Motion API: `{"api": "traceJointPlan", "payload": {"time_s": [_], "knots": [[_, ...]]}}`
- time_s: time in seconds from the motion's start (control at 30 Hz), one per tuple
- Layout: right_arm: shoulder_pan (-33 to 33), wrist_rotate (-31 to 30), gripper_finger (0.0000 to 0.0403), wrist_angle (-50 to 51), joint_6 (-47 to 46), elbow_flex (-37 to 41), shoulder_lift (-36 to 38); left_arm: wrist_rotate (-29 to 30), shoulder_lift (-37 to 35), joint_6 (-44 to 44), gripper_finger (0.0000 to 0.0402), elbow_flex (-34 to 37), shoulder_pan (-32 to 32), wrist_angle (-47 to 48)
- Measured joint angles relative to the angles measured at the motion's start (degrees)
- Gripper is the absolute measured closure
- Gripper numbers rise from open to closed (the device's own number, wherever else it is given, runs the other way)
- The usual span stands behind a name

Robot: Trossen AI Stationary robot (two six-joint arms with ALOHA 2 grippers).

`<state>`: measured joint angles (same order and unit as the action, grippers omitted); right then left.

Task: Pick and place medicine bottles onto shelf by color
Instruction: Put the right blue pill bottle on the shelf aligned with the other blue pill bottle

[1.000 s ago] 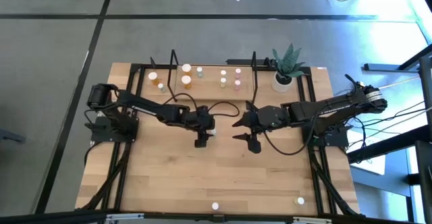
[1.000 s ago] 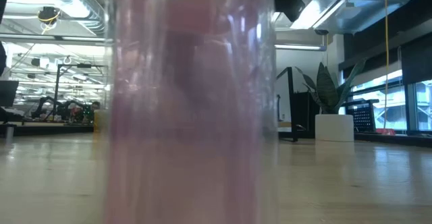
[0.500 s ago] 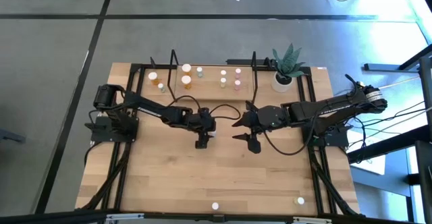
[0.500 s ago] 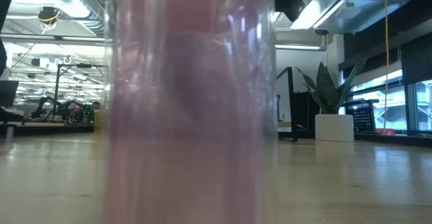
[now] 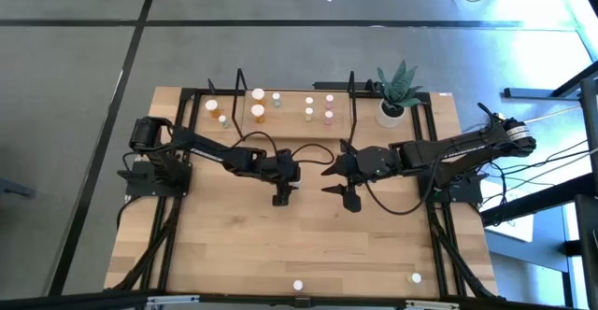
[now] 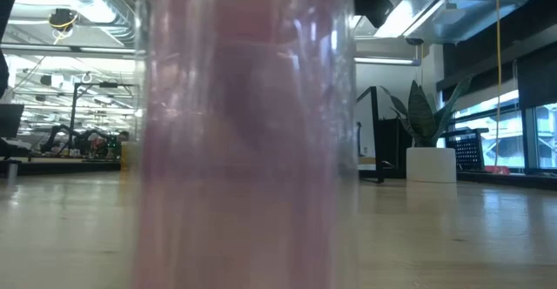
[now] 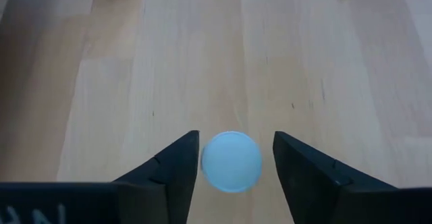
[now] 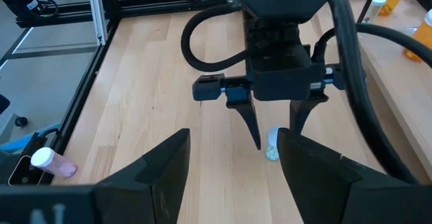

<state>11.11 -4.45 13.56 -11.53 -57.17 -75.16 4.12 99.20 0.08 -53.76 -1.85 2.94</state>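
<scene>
A small bottle with a white cap (image 7: 231, 161) and a pale greenish body (image 8: 272, 146) stands upright on the table's middle. My left gripper (image 5: 290, 183) is open over it, slanting down, one finger (image 7: 179, 166) on each side of the cap. My right gripper (image 5: 328, 179) hangs open just to the right, above the table, holding nothing. The shelf (image 5: 285, 123) runs along the far edge with several orange, green and pink bottles (image 5: 259, 114) standing on its board. My left gripper straddles the bottle's cap (image 7: 209, 162) from above at a slant. One finger stands right against the cap's side and the other leaves a clear gap. Whether the near finger touches the cap, I cannot tell. The bottle stands on the table.
A potted plant (image 5: 393, 100) stands at the far right beside the shelf. Two more bottles (image 5: 298, 286) (image 5: 416, 277) sit at the near edge; one pinkish bottle (image 6: 244, 141) fills the low view. Black frame rails (image 5: 177, 217) border the table.
My left arm has leaned a little forward and down over the bottle; its white cap, which showed beside the fingers a second ago, is now mostly covered in the high view. My right arm has kept still.
</scene>
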Motion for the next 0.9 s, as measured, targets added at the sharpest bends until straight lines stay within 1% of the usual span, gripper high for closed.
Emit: {"api": "traceJointPlan", "payload": {"time_s": [0.43,0.67,0.8,0.9], "knots": [[0.0,0.0,0.0179,0.0,0.0,0.0,0.0,-0.4,0.0,0.3,0.0298,0.0,0.0,0.3],[0.0,0.0,0.0179,0.0,0.0,0.0,0.0,-0.4,-0.8,0.3,0.0304,0.0,0.1,0.7],[0.0,0.0,0.0179,0.0,0.0,0.0,0.0,-0.4,-4.0,-0.8,0.0305,0.0,1.0,1.1],[0.0,0.0,0.0179,0.0,0.0,0.0,0.0,-0.4,-7.0,-2.4,0.0306,0.0,2.0,4.1]]}}
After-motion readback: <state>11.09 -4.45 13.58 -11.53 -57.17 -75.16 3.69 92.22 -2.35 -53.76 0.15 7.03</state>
